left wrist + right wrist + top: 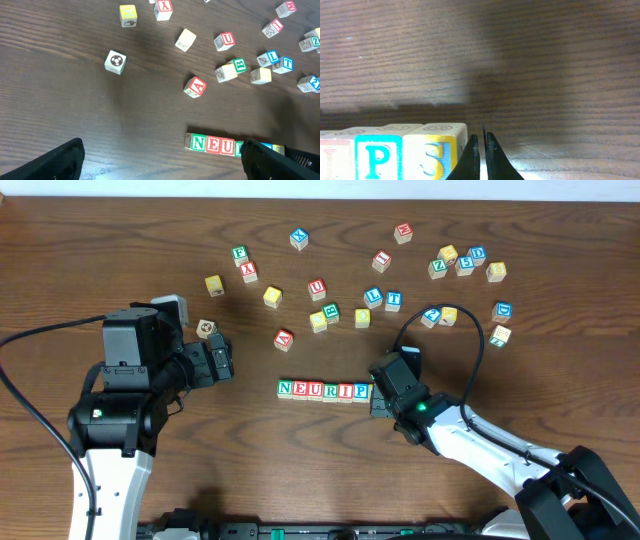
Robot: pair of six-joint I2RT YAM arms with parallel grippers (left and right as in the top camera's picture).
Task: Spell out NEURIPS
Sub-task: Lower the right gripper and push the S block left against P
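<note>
A row of lettered cubes (323, 390) reads N, E, U, R, I, P along the table's middle. In the right wrist view the blue P cube (377, 156) stands beside a yellow-and-blue S cube (436, 152) at the row's right end. My right gripper (482, 157) is shut with nothing in it, its left finger against the S cube's right face. From overhead that gripper (378, 392) covers the S end of the row. My left gripper (222, 361) hangs open to the left of the row, holding nothing. In the left wrist view the green R cube (199, 143) shows beside the right finger (270, 162).
Loose cubes lie behind the row: a red A cube (284, 338), a ball-picture cube (206, 329), blue L (373, 296) and T (393, 300) cubes, and a cluster at the back right (465, 262). A black cable (470, 315) loops over the right arm.
</note>
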